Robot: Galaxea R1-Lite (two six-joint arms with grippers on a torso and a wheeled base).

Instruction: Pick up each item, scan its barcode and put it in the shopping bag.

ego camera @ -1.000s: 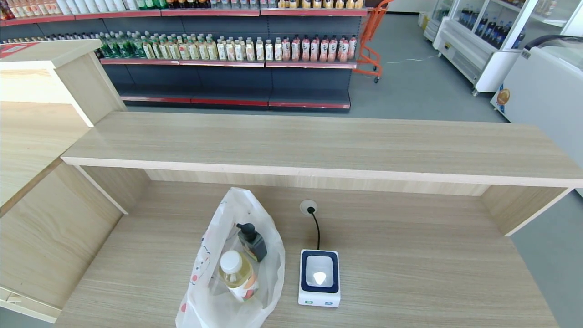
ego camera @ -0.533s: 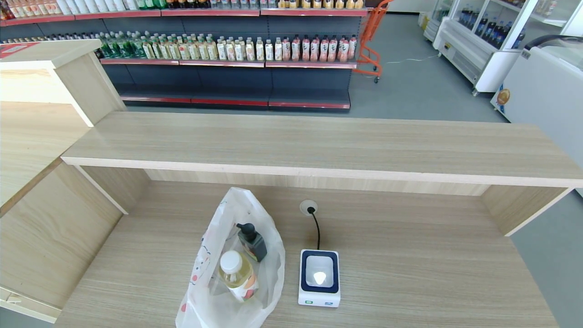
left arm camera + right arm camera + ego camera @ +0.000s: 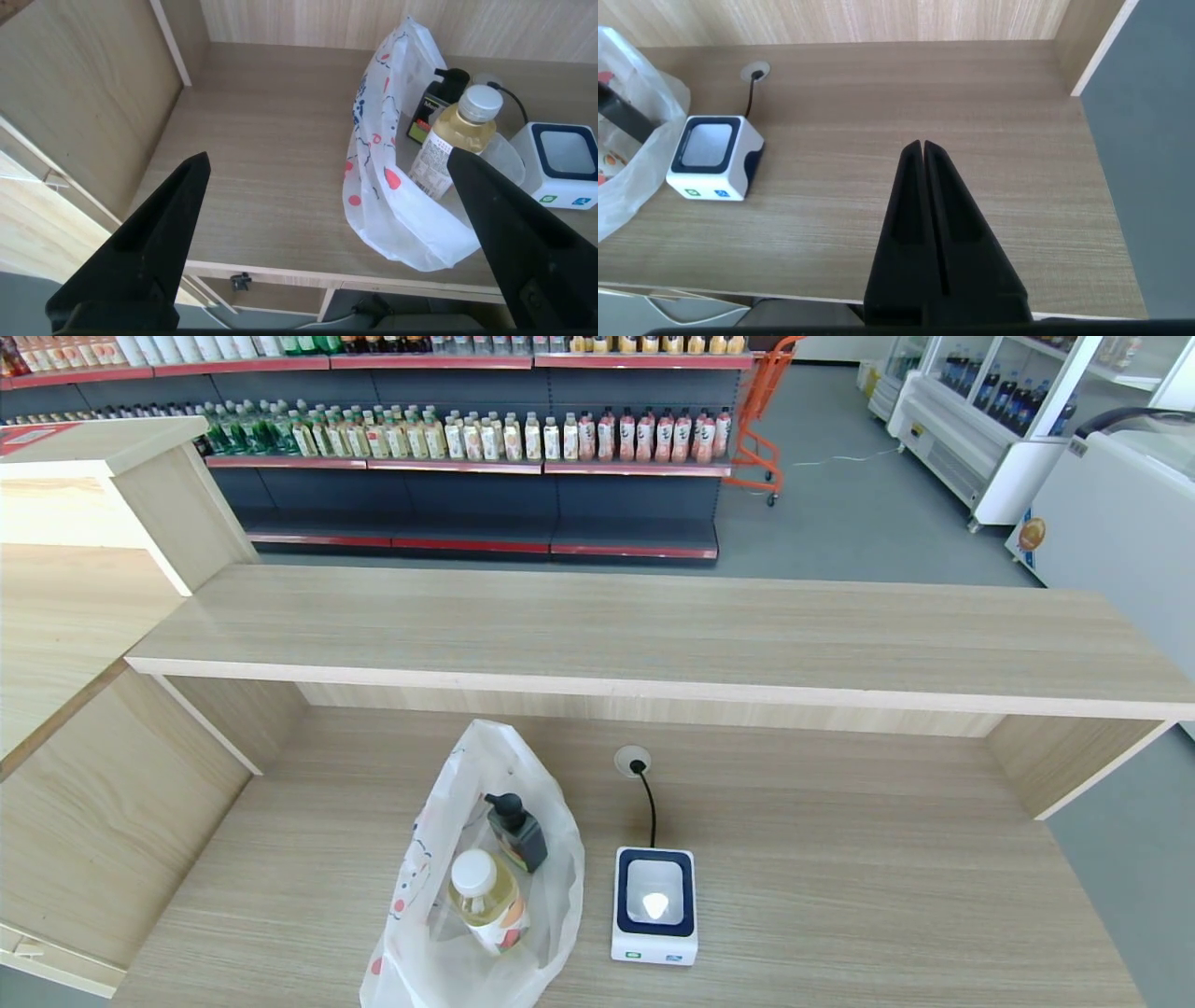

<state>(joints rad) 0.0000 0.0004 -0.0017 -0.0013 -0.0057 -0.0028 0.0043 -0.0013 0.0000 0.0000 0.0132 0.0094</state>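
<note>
Shopping bag (image 3: 415, 887), white, stood on counter (image 3: 840, 896); drink bottle (image 3: 485, 896) and dark pump bottle (image 3: 516, 831) kept upright inside; scanner (image 3: 654, 903) set just beside bag; left gripper (image 3: 329, 161) jaws spread wide; right gripper (image 3: 922, 147) jaws pressed together

Thin white plastic shopping bag w/ red-and-blue print (image 3: 420, 896) stands open on wooden counter (image 3: 840, 859). Inside, upright: clear yellow-liquid bottle w/ white cap (image 3: 487, 899), dark pump bottle (image 3: 516, 831) just behind it. White barcode scanner w/ dark-blue frame (image 3: 654, 905) just beside bag, window lit.
</note>
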